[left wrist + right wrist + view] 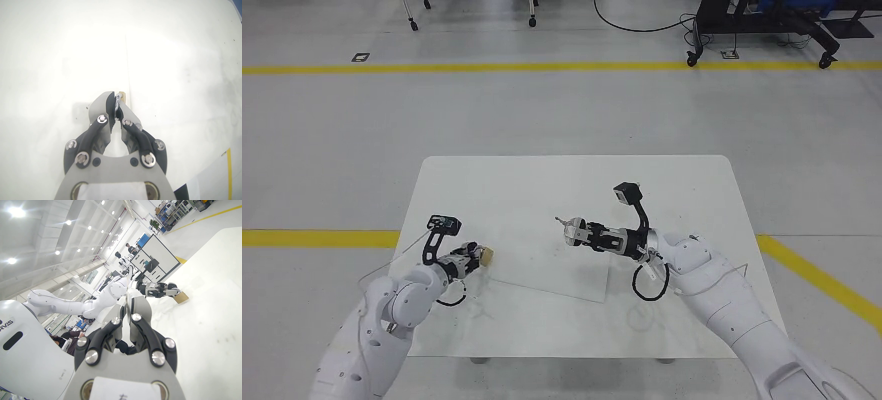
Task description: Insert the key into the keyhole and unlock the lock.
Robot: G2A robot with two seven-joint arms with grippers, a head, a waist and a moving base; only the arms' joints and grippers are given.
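Closest to the lens in the left wrist view, the left gripper (115,98) is pinching the silver shackle of the brass lock (122,96), its dark pads pressed onto the metal. That view is showing little more of the lock than a sliver of gold past the fingertips. The right wrist view, looking across from farther off, is showing the whole square body hanging below the shackle, low at the desk (211,279). Whether it is touching the surface cannot be told.

From above, the lock (485,256) is showing toward the desk's left edge, about midway between the near and far edges. It is near the edge of a thin pale sheet (542,270) that is covering the middle of the desk (682,185).

Over that middle, the right gripper (568,230) is holding the key (561,221), fingers pressed together on it, the key's tip poking out toward the far left corner. Key and lock are sitting well apart.

White labels are showing on both gripper bases in the wrist views. The dark mark on the right one is being cut by the frame edge and cannot be read.
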